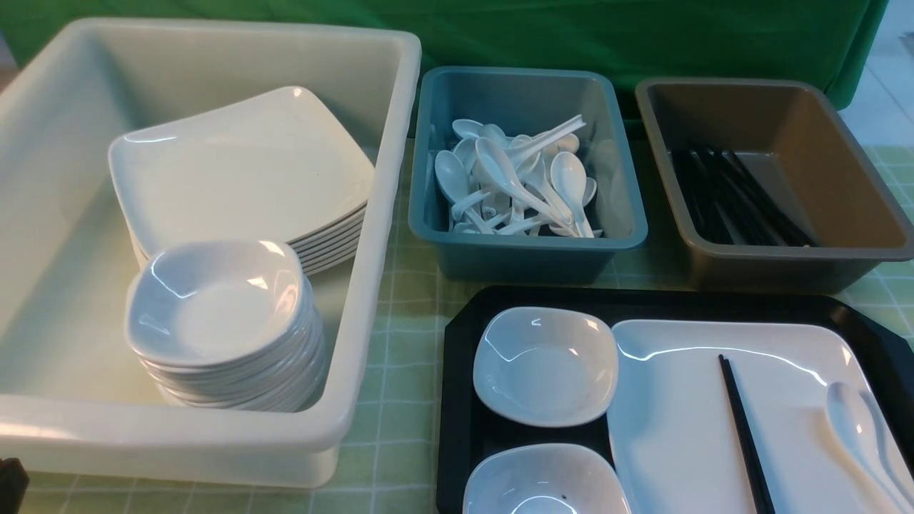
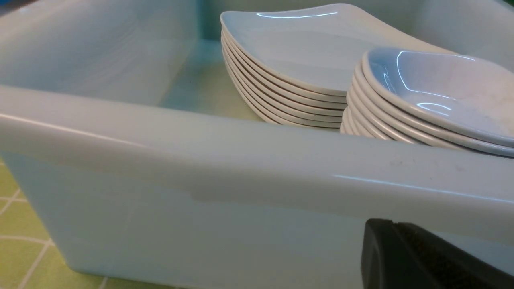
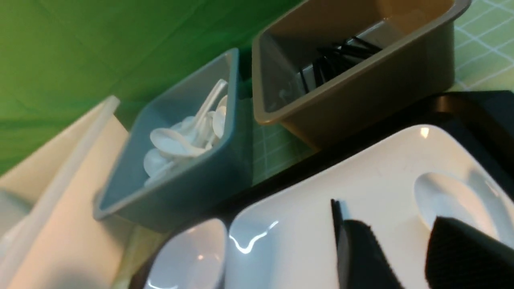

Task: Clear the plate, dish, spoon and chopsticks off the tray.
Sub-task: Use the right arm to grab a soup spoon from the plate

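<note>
the front camera sits on the robot's side, high between the arms, looking forward and down. it takes in the white tub (image 1: 389, 214) on the left, the blue-grey tub (image 1: 528, 260) and brown tub (image 1: 778, 271) further back, and the black tray (image 1: 457, 400), cut off at the near right. the left wrist camera is low and very close to the white tub's outer wall, peering over the rim at the stacked plates (image 1: 243, 164) and stacked bowls (image 1: 214, 307) that the front view sees from above. the right wrist camera hangs tilted, close above the plate (image 1: 685, 428), facing the two smaller tubs and green backdrop (image 1: 571, 36). it shares these with the front view.
</note>
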Controlling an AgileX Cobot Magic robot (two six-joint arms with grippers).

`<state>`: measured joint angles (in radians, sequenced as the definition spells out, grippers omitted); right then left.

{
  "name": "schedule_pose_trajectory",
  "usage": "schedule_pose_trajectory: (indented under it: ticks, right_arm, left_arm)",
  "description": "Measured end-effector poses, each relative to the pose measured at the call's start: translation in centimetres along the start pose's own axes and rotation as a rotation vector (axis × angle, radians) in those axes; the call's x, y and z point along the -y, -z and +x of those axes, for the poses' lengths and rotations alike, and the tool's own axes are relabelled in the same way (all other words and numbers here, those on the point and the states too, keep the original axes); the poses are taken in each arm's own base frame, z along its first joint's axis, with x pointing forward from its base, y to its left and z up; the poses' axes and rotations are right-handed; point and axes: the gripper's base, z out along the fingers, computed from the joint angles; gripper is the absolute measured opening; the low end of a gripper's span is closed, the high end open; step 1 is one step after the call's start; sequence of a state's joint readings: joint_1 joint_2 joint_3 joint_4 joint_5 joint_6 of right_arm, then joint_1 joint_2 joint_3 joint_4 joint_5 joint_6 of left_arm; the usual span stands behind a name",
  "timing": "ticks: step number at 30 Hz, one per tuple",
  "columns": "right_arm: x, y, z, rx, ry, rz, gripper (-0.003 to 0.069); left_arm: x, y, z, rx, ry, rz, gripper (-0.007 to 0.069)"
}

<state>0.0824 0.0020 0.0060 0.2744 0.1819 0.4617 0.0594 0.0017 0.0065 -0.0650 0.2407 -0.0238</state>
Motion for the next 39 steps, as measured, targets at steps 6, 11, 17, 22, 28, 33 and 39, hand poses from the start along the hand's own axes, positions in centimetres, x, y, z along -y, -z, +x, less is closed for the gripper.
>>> schedule_pose_trajectory:
  ticks: [6,11,17,22,28,33,39]
  right_arm:
    - [-4.0,1.5,-3.8,0.054,0.164,-0.104,0.0110]
    - [-7.7,1.8,-7.3,-0.056,0.294,-0.080,0.0015]
    - [-9.1,-3.2,-8.1,-0.606,0.448,0.124,0.0063]
    - [-6.3,-8.3,-5.7,-0.943,0.507,0.296,0.0148]
    - [-2.8,-12.5,-3.3,-1.193,0.597,0.449,0.0318]
    - [-1.4,-14.7,-2.2,-1.278,0.622,0.494,0.0358]
    - [-0.5,-16.9,-2.1,-1.314,0.700,0.527,0.0361]
  left_arm:
    - [0.0,0.0,0.0,0.000,0.000,0.000,-0.0001]
    - [0.0,0.0,0.0,0.001,0.000,0.000,-0.0001]
    - [0.0,0.0,0.0,0.001,0.000,0.000,-0.0001]
    - [0.0,0.0,0.0,0.001,0.000,0.000,-0.0001]
    - [0.0,0.0,0.0,0.001,0.001,0.000,-0.0001]
    - [0.0,0.0,0.0,0.001,0.000,0.000,-0.0001]
    - [0.0,0.0,0.0,0.001,0.000,0.000,-0.0001]
